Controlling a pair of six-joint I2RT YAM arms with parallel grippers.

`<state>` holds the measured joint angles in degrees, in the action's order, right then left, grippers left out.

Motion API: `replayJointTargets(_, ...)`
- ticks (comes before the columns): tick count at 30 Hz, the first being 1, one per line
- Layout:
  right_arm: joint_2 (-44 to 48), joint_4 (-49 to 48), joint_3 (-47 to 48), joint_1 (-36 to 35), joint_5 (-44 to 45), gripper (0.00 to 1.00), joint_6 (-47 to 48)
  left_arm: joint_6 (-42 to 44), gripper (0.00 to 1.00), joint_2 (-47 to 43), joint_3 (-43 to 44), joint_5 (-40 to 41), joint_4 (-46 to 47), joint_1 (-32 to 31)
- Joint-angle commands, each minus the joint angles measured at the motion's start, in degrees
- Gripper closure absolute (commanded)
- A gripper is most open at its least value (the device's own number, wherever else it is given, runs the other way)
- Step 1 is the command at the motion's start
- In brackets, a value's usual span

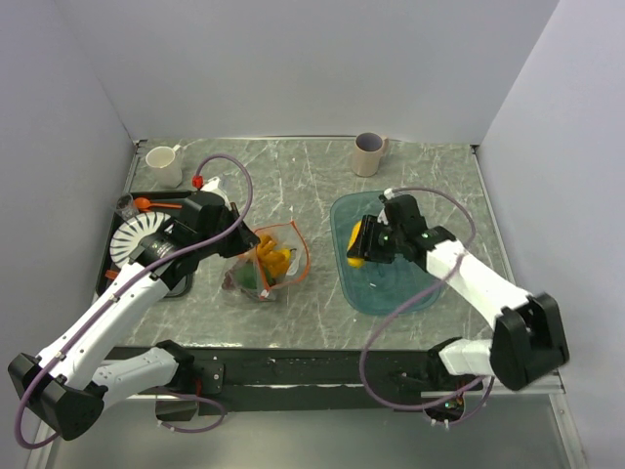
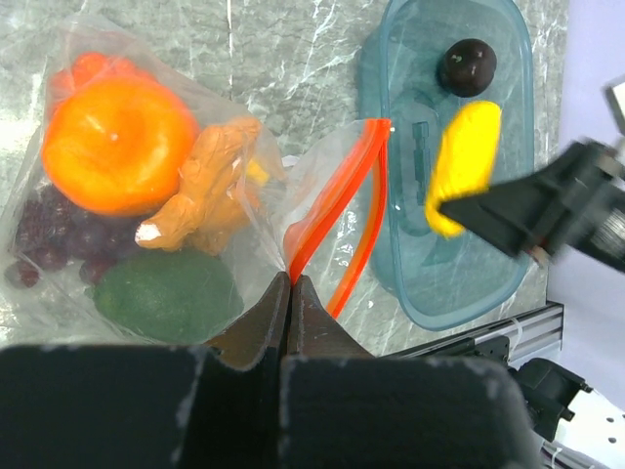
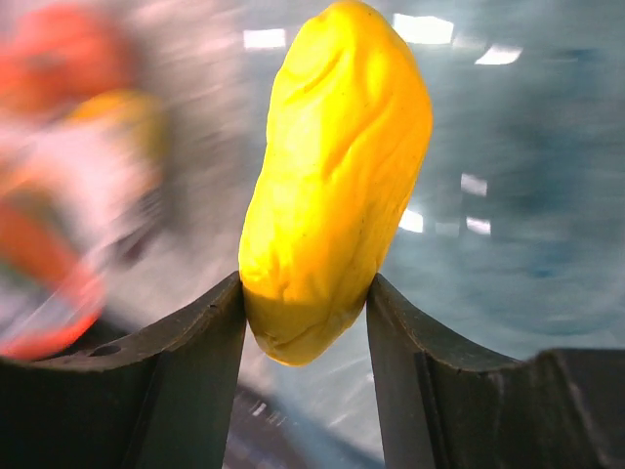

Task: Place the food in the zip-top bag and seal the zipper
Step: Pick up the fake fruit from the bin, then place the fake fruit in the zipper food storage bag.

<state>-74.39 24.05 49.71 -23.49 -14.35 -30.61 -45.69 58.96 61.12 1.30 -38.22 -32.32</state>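
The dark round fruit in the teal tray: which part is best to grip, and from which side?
Probably across its widest middle, coming straight down. The dark round fruit is ball-shaped, so any opposite sides serve, but it lies inside the teal tray near an end wall, which would hinder a sideways approach.

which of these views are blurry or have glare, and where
right wrist: the yellow food is sharp, but the zip-top bag behind is smeared and white glints dot the teal tray; left wrist: the right gripper looks soft-edged, the bagged fruit crisp; top external: even soft light, everything in focus
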Motion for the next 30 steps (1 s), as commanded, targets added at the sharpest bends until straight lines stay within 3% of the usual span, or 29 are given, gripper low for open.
replayJointTargets(1,9.9,-5.8,-1.7,-1.4,-19.7,0.53,-0.4,0.3,0.99,-0.7,-0.2,-1.7,3.2,0.1)
replayJointTargets(5,12.8,-7.1,0.4,-6.4,-26.8,0.52,-0.1,0.3,0.99,-0.4,0.0,-1.9,3.3,0.1)
replayJointTargets(13,7.9,0.9,7.6,-18.0,-23.4,0.52,6.7,0.2,0.99,0.0,0.1,-2.6,3.6,0.1)
replayJointTargets(23,-1.1,5.4,16.5,-20.2,-18.4,0.52,10.7,0.4,0.99,-0.1,0.5,-4.5,3.3,0.1)
replayJointTargets(30,-15.0,12.2,27.4,-21.2,-16.5,0.55,14.1,-0.1,0.99,-0.5,0.0,-5.2,4.4,0.1)
